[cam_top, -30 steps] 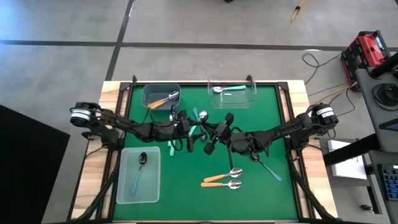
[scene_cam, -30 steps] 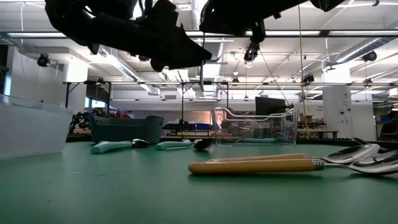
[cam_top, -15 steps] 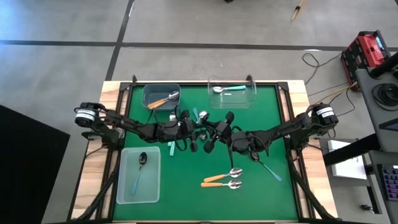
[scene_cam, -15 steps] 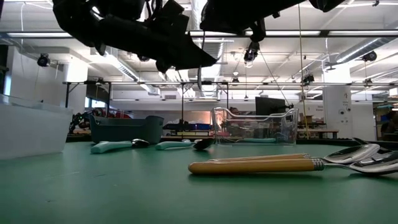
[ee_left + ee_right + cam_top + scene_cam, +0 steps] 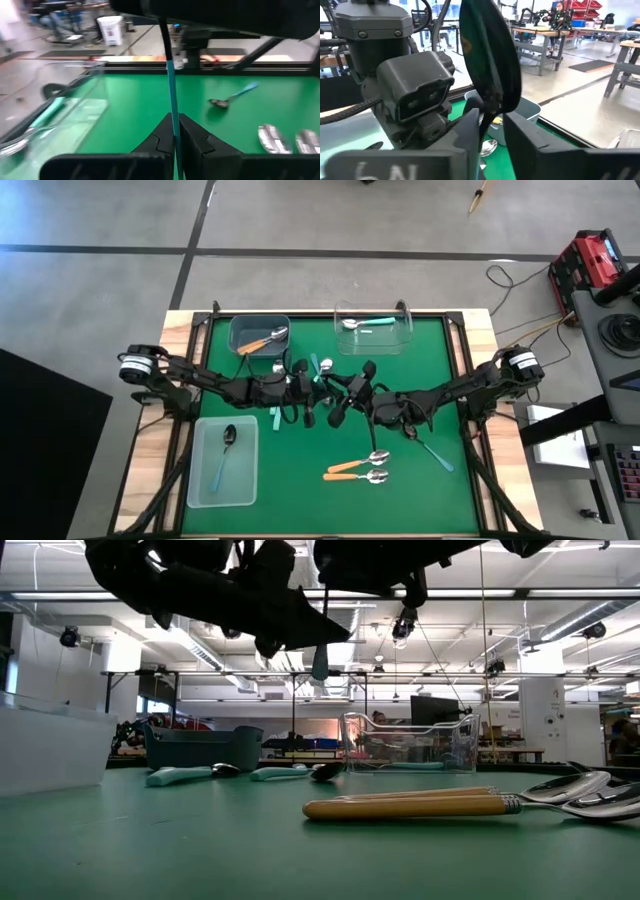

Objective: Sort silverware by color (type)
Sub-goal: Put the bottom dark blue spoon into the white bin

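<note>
A spoon with a dark bowl (image 5: 490,55) and a thin light-blue handle (image 5: 170,75) is held in the air over the green mat's middle, between my two grippers. My left gripper (image 5: 308,387) and my right gripper (image 5: 338,394) face each other, the left shut on this spoon and the right opening. In the low view the handle (image 5: 319,662) hangs under the dark arms, clear of the mat. Two orange-handled spoons (image 5: 357,470) lie side by side on the mat near the front. A light-blue-handled spoon (image 5: 432,448) lies at the right. My left gripper pinches the thin light-blue handle (image 5: 174,127) between its two fingers. The handle runs out from the fingers toward my right gripper. The spoon is lifted clear of the mat. My right gripper is letting go of the spoon's neck just below the dark bowl (image 5: 488,119). The bowl stands out past the fingertips, toward my left gripper.
A grey bin (image 5: 240,328) at the far left holds an orange-handled spoon. A clear container (image 5: 400,340) at the far middle holds a teal-handled spoon. A white bin (image 5: 200,480) at the near left holds a dark-bowled spoon. Teal-handled spoons (image 5: 277,418) lie on the mat under the arms.
My left gripper has moved a little toward the table's right edge, closing in on my right gripper. The spoon's handle now shows as a teal strip hanging below the arms in the low view.
</note>
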